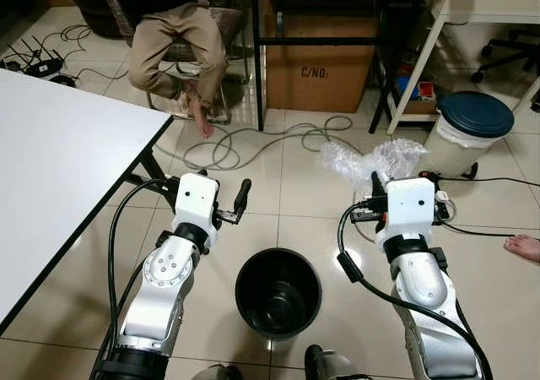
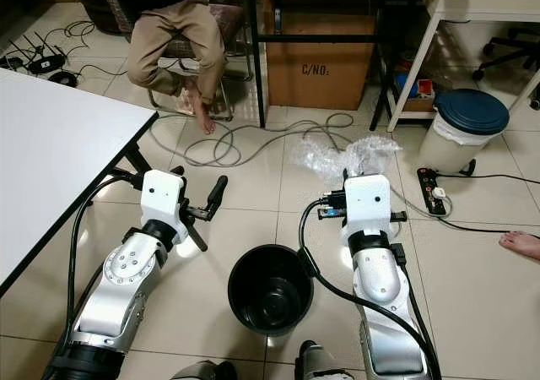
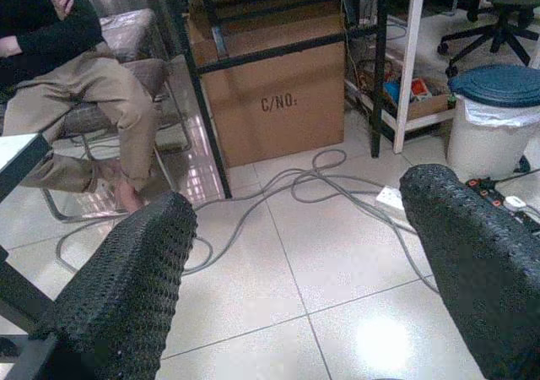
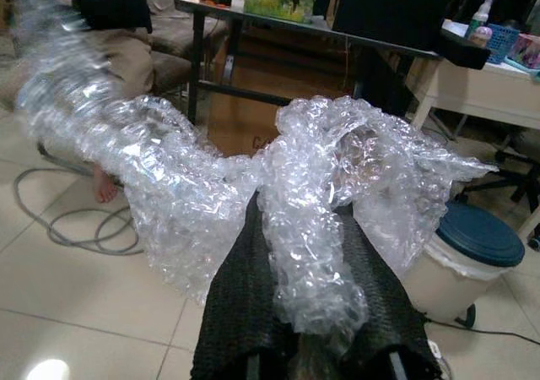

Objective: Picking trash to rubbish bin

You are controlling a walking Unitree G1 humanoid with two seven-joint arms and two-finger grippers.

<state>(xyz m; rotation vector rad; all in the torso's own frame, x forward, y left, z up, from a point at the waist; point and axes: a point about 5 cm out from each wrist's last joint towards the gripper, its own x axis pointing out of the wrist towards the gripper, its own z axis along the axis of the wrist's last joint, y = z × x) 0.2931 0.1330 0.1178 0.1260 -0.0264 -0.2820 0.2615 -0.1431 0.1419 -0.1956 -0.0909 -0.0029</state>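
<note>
A crumpled sheet of clear bubble wrap (image 1: 375,160) hangs in front of my right arm, above the tiled floor. My right gripper (image 4: 305,257) is shut on the bubble wrap (image 4: 253,177), which spills out over both black fingers (image 4: 236,295). A round black bin (image 1: 278,292) stands on the floor between my two arms, below and left of the wrap. My left gripper (image 1: 232,207) is held out over the floor left of the bin, open, with nothing between its fingers (image 3: 126,287).
A white table (image 1: 59,160) fills the left side. A person (image 1: 177,34) sits on a chair ahead, bare feet on the floor. Grey cables (image 1: 253,143) loop across the tiles. A cardboard box (image 1: 321,63) sits under a desk. A blue-lidded white bin (image 1: 472,131) and a power strip (image 1: 443,203) are right.
</note>
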